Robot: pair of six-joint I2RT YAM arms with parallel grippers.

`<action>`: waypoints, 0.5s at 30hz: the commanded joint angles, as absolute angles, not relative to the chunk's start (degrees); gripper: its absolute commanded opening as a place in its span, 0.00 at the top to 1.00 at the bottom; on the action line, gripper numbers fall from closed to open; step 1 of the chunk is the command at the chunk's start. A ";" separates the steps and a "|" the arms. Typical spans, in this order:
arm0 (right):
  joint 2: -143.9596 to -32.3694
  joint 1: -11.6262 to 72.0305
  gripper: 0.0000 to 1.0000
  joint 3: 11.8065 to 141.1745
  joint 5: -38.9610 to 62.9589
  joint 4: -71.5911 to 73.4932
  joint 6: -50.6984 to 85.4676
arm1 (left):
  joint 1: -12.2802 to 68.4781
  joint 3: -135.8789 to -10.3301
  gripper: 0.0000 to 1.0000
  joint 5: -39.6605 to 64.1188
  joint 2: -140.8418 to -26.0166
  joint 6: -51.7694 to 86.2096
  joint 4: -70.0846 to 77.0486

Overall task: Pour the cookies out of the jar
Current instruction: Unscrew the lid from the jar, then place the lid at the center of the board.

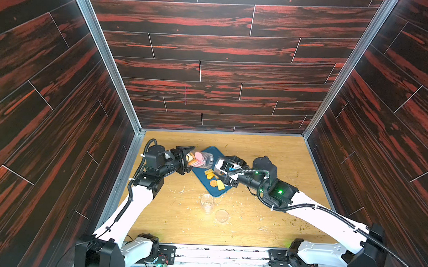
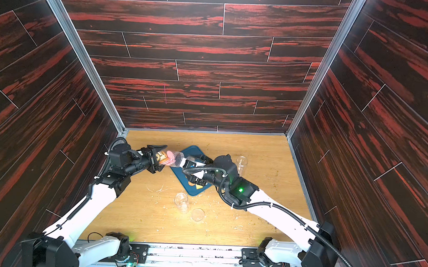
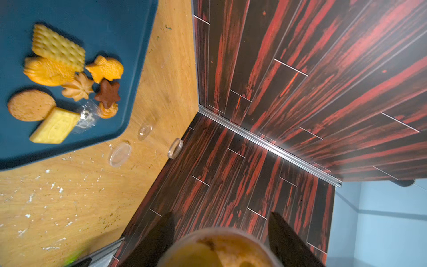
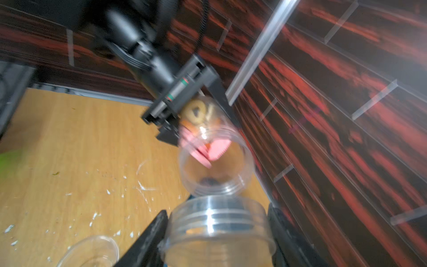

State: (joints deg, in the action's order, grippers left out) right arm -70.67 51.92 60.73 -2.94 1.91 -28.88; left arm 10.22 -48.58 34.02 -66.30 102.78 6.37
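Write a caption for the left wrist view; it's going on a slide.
Cookies lie on the blue tray while the left gripper holds the jar, more inside.

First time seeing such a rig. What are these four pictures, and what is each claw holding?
Two white robot arms reach over a wooden table inside a panelled booth. Two pictures come from a camera pair overhead; the other two from cameras on the arms' wrists. The left gripper is clamped on a clear jar, tipped sideways above a blue tray, with cookies inside. Loose cookies lie on the tray. The right gripper holds a clear threaded lid at the jar's mouth. An empty clear cup and a lid sit on the table.
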 commanded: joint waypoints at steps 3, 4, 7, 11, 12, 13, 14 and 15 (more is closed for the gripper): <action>-67.88 51.33 0.38 69.85 -16.10 -24.96 -8.53 | 9.89 -51.72 0.39 34.26 -66.97 99.92 7.01; -68.10 51.32 0.38 71.09 -17.16 -29.61 -4.35 | 9.86 -51.62 0.40 34.32 -67.10 99.69 7.11; -68.93 51.24 0.38 73.04 -17.04 -42.22 7.72 | 9.84 -51.61 0.39 34.54 -67.02 98.27 6.84; -71.26 51.12 0.37 73.50 -11.79 -54.45 22.76 | 9.73 -51.77 0.40 34.72 -65.82 95.20 3.54; -72.19 51.07 0.37 73.27 -9.93 -57.01 25.08 | 9.76 -51.62 0.40 34.76 -65.43 94.67 2.77; -73.24 51.05 0.37 72.69 -8.10 -59.34 27.60 | 9.70 -51.38 0.40 34.85 -64.86 94.40 2.26; -74.22 51.04 0.37 72.01 -6.48 -61.39 29.74 | 9.71 -51.07 0.40 34.89 -64.35 94.27 2.03; -74.82 51.03 0.37 71.08 -5.09 -62.47 31.49 | 9.75 -50.75 0.40 35.00 -63.96 94.29 1.86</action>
